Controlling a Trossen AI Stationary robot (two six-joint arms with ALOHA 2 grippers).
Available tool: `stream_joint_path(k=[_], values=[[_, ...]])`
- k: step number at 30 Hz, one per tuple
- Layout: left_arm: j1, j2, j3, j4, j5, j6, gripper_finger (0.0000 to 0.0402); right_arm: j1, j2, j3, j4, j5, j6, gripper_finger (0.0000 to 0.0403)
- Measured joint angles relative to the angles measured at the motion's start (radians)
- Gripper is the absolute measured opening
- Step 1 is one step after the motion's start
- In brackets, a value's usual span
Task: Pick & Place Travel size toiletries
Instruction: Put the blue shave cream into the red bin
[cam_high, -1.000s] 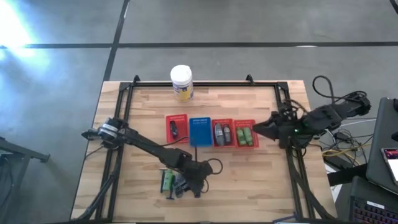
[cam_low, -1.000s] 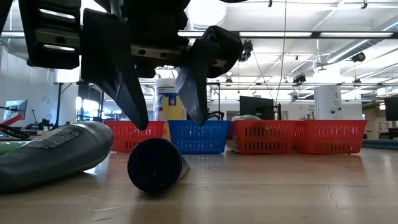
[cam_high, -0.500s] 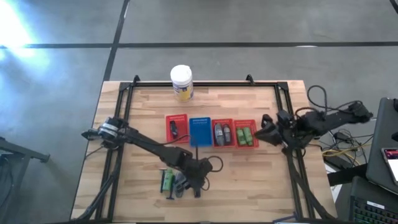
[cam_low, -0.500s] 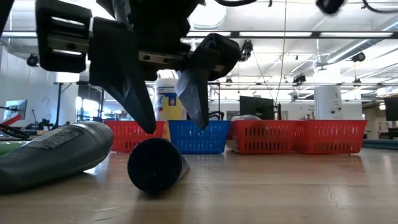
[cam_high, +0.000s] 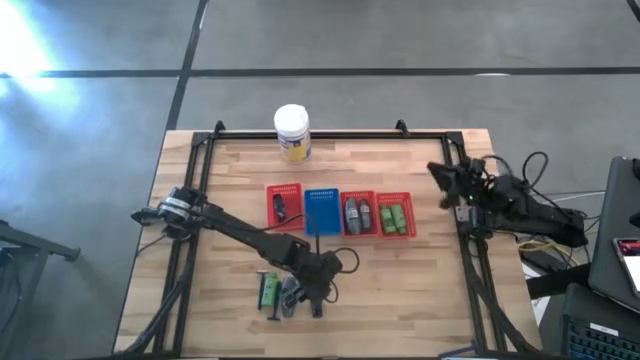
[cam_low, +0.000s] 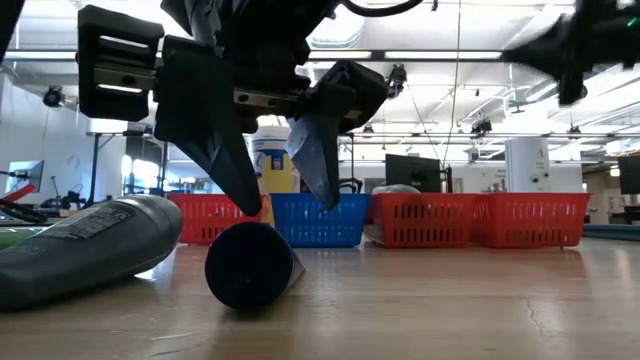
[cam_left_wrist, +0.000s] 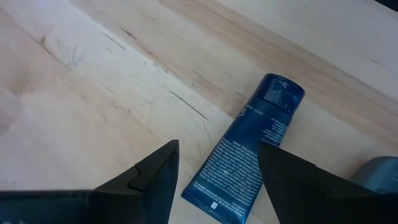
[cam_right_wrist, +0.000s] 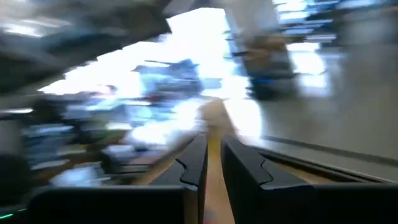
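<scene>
Above near tabletop (cam_high: 420, 280) edge, left claw (cam_low: 275, 195) hanging with fingers half open, straddling dark blue tube (cam_left_wrist: 245, 155) lying flat. Pick step underway, grasp not yet made. Next: lowering, closing on tube. Right claw (cam_high: 437, 172) nearly closed, holding nothing visible, at right edge.

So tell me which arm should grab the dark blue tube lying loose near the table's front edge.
Left. Its claw hangs open right over the blue tube, fingers either side. The right claw sits far off by the table's right edge, nearly shut, empty, nowhere near the loose toiletries.
</scene>
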Motion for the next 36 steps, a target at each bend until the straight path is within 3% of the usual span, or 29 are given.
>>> stream_joint_path(k=[6,10,13,20,23,25,29,34,36], values=[[0.009,0.000,0.000,-0.008,-0.002,-0.007,0.0222,-0.046,0.056,0.016,-0.032,0.561,-0.002,0.0052],[0.012,0.000,0.000,-0.013,-0.009,-0.013,0.0222,-0.046,0.071,0.012,-0.033,0.829,-0.001,0.0064],[0.012,0.000,0.000,-0.013,-0.011,-0.013,0.0222,-0.046,0.075,0.012,-0.032,0.894,0.001,0.0074],[0.013,0.000,0.000,-0.013,-0.019,-0.039,0.0221,-0.046,0.076,0.012,-0.031,0.893,0.001,0.0096],[0.013,0.000,0.000,-0.017,-0.021,-0.060,0.0221,-0.046,0.079,0.012,-0.011,0.890,0.071,0.0103],[0.013,0.000,0.000,-0.017,-0.021,-0.071,0.0221,-0.044,0.076,0.012,-0.014,0.824,0.182,0.0108],[0.013,0.000,0.000,-0.020,-0.021,-0.073,0.0221,-0.044,0.073,0.012,-0.014,0.523,0.373,0.0118],[0.014,0.000,0.000,-0.021,-0.021,-0.065,0.0221,-0.044,0.090,-0.022,0.039,-0.026,0.164,0.0132],[0.014,0.000,0.000,-0.021,-0.021,-0.060,0.0221,-0.044,0.088,-0.053,0.080,-0.149,0.141,0.0137]])
